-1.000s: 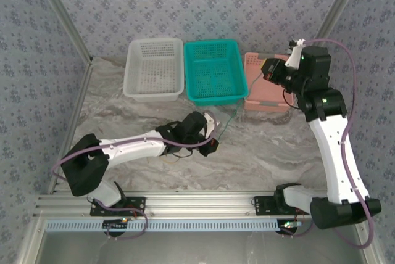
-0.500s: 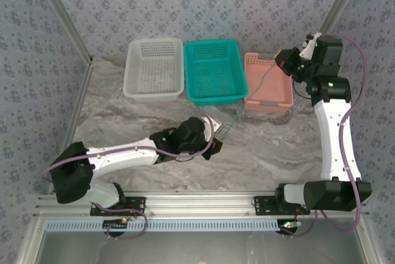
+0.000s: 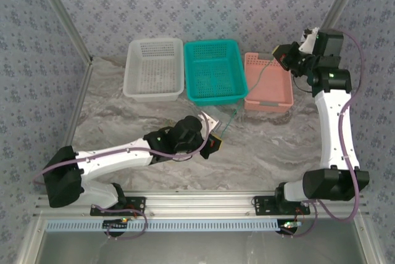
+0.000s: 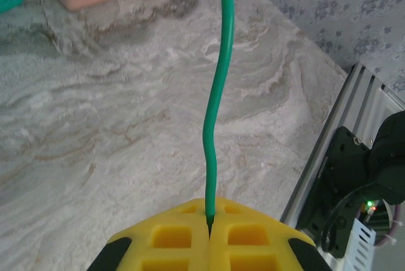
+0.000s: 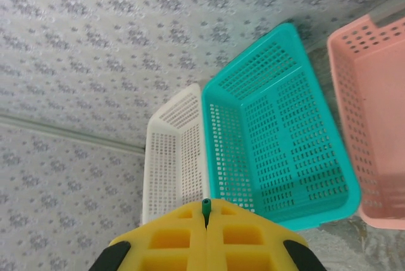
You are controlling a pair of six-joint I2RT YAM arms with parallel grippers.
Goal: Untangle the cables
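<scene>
Over the grey marbled bench, between its middle and the pink perforated plastic basket at the far edge, the left hand and the right hand are each clamped on an end of one thin green cable. It appears separated; whether others are tangled cannot be told.
</scene>
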